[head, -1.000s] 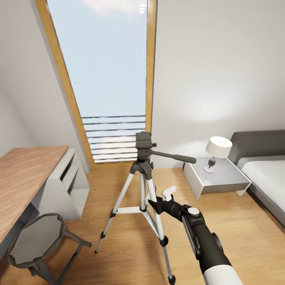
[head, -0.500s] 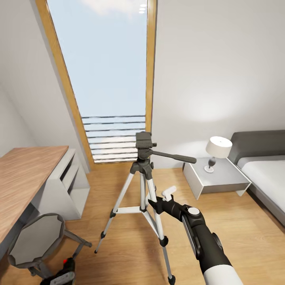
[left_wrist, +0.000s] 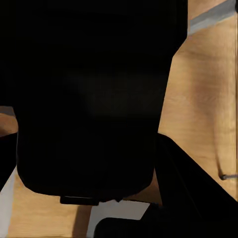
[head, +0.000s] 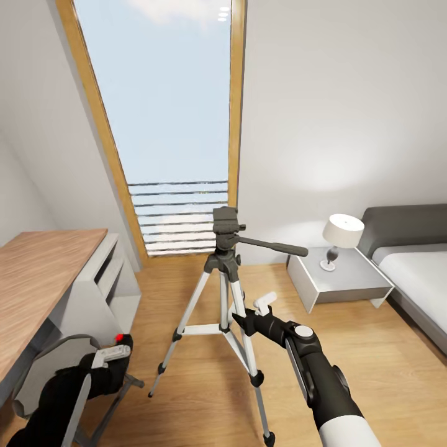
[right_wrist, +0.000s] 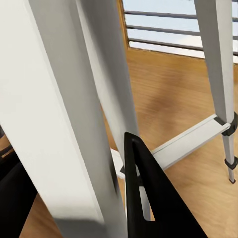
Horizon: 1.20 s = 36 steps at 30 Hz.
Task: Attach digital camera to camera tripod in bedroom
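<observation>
White walls (head: pixel 347 93) rise over a light wood floor (head: pixel 385 366). A tall wood-framed window (head: pixel 167 124) shows pale sky behind horizontal bars. A wooden worktop (head: pixel 37 279) stands left, a grey stool (head: pixel 43 372) beside it. A white nightstand (head: pixel 347 282) carries a lamp (head: pixel 341 239) next to the grey-framed bed (head: pixel 416 273).

A: Head view status?
B: Camera tripod (head: pixel 225 292) upright at centre, on wood floor (head: pixel 372 360), in front of tall window (head: pixel 167 118).
A: Right side?
B: Right gripper (head: pixel 247 318) clamped on a tripod leg, at 6 o'clock from the head.
A: Left?
B: Left gripper (head: pixel 107 355) at 8 o'clock holds the digital camera (head: pixel 118 351), red button up, over the stool (head: pixel 37 385). Desk (head: pixel 37 279) at 9, nightstand (head: pixel 341 282) with lamp (head: pixel 341 239) at 3.
</observation>
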Motion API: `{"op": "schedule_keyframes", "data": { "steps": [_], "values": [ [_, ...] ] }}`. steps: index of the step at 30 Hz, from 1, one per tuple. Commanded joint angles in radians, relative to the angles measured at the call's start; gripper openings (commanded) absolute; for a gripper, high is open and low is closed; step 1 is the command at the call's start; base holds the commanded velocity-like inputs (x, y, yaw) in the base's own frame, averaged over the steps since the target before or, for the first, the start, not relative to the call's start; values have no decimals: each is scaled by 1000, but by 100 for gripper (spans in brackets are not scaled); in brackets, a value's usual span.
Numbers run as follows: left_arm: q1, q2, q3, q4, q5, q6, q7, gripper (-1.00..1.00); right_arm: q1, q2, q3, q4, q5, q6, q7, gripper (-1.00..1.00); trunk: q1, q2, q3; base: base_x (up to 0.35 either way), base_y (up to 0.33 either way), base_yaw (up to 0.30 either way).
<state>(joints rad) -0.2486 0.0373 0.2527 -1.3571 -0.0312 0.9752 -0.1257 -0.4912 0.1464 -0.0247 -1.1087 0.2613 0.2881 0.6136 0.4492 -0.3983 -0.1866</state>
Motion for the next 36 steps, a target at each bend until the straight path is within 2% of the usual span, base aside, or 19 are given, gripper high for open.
{"op": "schedule_keyframes", "data": {
  "steps": [1,5,9,13,16,17,19,21,22,23,25,26,28,29,31,32,33,34,36],
  "values": [
    [-6,-4,-8,-10,-15,16,-7,-100,-1,1,-3,0,13,6,8,-100,1,-2,-2,0,0,0],
    [-73,-31,-46,-32,-17,48,-3,-100,-1,1,-3,1,13,6,9,-100,1,-2,-2,0,0,0],
    [-182,-64,-65,-34,-17,61,0,-100,0,1,-3,2,13,6,9,-100,1,-2,-2,0,0,0],
    [-356,-76,-70,9,-16,66,1,-100,0,1,-3,5,13,6,8,-100,1,-2,-2,0,0,0],
    [-437,-78,-71,43,-15,67,1,-100,0,1,-3,3,12,6,9,-100,1,-2,-2,0,0,0],
    [-494,-79,-71,72,-15,67,1,-100,0,1,-3,0,12,6,10,-100,1,-2,-2,0,0,0],
    [-551,-79,-72,106,-15,68,2,-100,-1,0,-3,-2,12,6,11,-100,1,-2,-2,0,0,0],
    [-667,-79,-72,177,-15,68,3,-100,-1,-2,-3,-3,12,6,11,-100,1,-2,-2,0,0,0],
    [-695,-79,-72,194,-15,68,3,-100,-1,-3,-3,-2,12,6,10,-100,1,-2,-2,0,0,0],
    [-809,-84,-71,261,-14,67,3,-100,-1,-3,-3,-1,13,6,10,-100,1,-2,-2,0,0,0],
    [-869,-92,-71,303,-14,67,3,-100,-1,-3,-3,-1,13,6,9,-100,1,-2,-2,0,0,0],
    [-933,-103,-72,354,-14,66,4,-100,-1,-4,-3,-2,12,6,9,-100,1,-2,-2,0,0,0],
    [-999,-116,-72,416,-14,65,7,-100,-1,-4,-3,-2,12,6,8,-100,1,-2,-2,0,0,0],
    [-1068,-127,-72,490,-14,63,18,-100,-1,-4,-3,-2,13,6,8,-100,1,-2,-2,0,0,0],
    [-1142,-134,-72,573,-13,62,39,-100,-1,-4,-3,0,12,6,8,-100,1,-2,-2,0,0,0],
    [-1219,-141,-71,658,-12,61,67,-100,-1,-4,-3,1,13,6,8,-100,1,-2,-2,0,0,0],
    [-1258,-145,-71,697,-11,60,83,-100,-1,-4,-3,1,13,6,8,-100,1,-2,-2,0,0,0],
    [-1331,-152,-70,768,-9,60,113,-100,-1,-4,-3,2,13,6,8,-100,1,-2,-2,0,0,0],
    [-1395,-157,-69,821,-7,61,137,-100,-1,-4,-3,2,13,6,8,-100,1,-2,-2,0,0,0]
  ]
}}
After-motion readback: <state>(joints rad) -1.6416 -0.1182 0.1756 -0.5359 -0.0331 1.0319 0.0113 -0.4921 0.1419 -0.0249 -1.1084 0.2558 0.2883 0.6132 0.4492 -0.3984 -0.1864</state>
